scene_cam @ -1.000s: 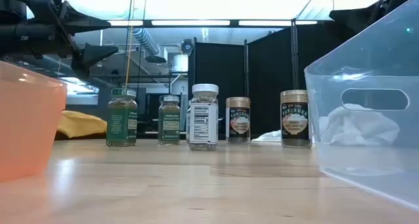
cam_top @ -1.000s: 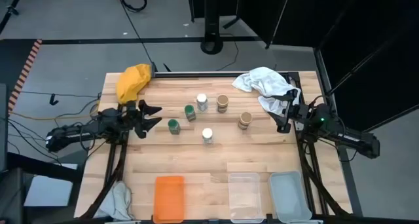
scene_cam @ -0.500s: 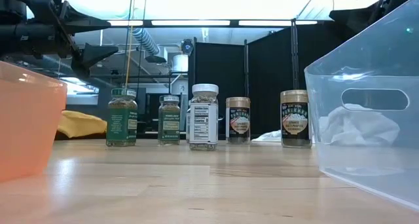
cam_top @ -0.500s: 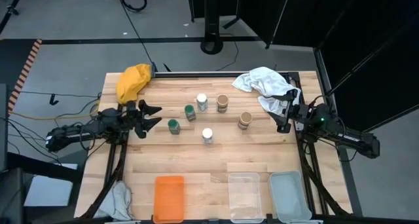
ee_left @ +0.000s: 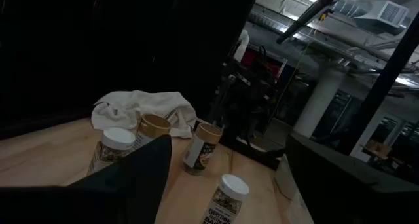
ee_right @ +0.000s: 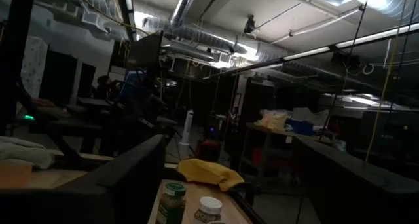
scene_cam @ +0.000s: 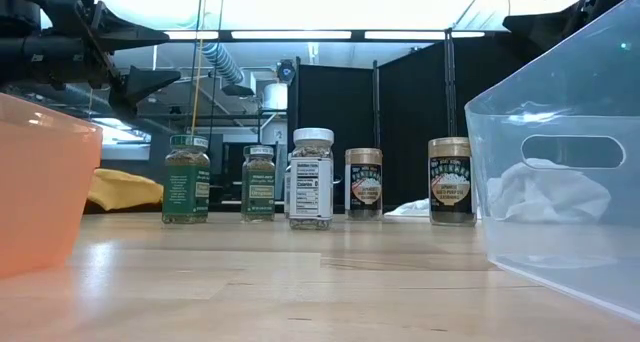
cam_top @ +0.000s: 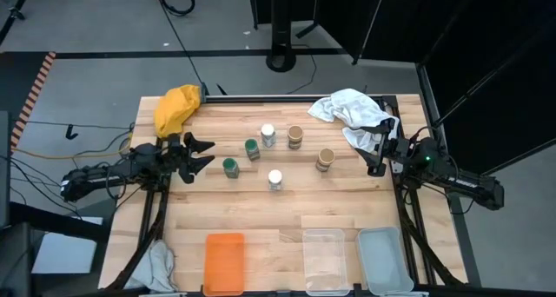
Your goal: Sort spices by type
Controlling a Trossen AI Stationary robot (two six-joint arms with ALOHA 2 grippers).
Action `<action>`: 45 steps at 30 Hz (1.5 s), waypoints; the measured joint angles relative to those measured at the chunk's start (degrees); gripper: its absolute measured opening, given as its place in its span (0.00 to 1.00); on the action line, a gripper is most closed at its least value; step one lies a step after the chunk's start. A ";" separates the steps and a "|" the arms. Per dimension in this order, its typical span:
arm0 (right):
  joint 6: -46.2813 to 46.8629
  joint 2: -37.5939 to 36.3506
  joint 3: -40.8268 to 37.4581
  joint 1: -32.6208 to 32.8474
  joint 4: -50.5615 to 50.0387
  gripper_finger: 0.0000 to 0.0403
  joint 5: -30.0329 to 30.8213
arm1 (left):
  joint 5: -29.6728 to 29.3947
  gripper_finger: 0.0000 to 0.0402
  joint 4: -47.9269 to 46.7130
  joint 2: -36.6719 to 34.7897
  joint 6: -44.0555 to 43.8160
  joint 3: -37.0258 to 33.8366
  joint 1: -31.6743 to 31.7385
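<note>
- While both arms wait at the table's sides: left gripper (cam_top: 201, 154) spread and empty, right gripper (cam_top: 375, 152) likewise spread.
- Six jars mid-table, unsorted; nearest: green-lidded jar (cam_top: 229, 167).
- Best straddled squarely below the lid before closing.

My wooden surface (cam_top: 261, 210), loaded.
I see six spice jars (cam_top: 275, 180), yellow cloth (cam_top: 176, 107), white cloth (cam_top: 354, 113), orange tray (cam_top: 224, 262), clear tray (cam_top: 323, 260), grey tray (cam_top: 381, 260).

High view: overhead, straight down on the whole table (cam_top: 261, 214). Low view: tabletop height, close behind the trays (scene_cam: 40, 182), facing the jars (scene_cam: 312, 178). Wrist views: looking across the table; all four share the jars.
</note>
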 joint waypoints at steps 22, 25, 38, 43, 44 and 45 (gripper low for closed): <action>0.00 0.00 0.00 0.00 -0.02 0.84 -0.02 | 0.01 0.76 0.00 0.01 -0.01 0.00 0.00; 0.00 0.00 0.00 0.00 0.00 0.84 0.00 | 0.01 0.76 0.00 0.01 0.00 0.02 0.00; 0.00 0.00 0.00 0.00 0.00 0.84 -0.01 | 0.01 0.76 0.01 0.00 -0.01 0.01 0.01; 0.00 0.00 0.00 0.00 0.00 0.84 -0.01 | -0.58 0.76 1.80 0.03 0.00 0.01 0.01; 0.00 0.00 0.00 0.00 0.00 0.84 0.00 | -0.63 0.76 2.30 0.03 -0.02 0.02 -0.01; 0.00 0.02 0.00 0.00 0.00 0.84 0.00 | -0.64 0.76 3.05 0.01 -0.02 0.02 0.01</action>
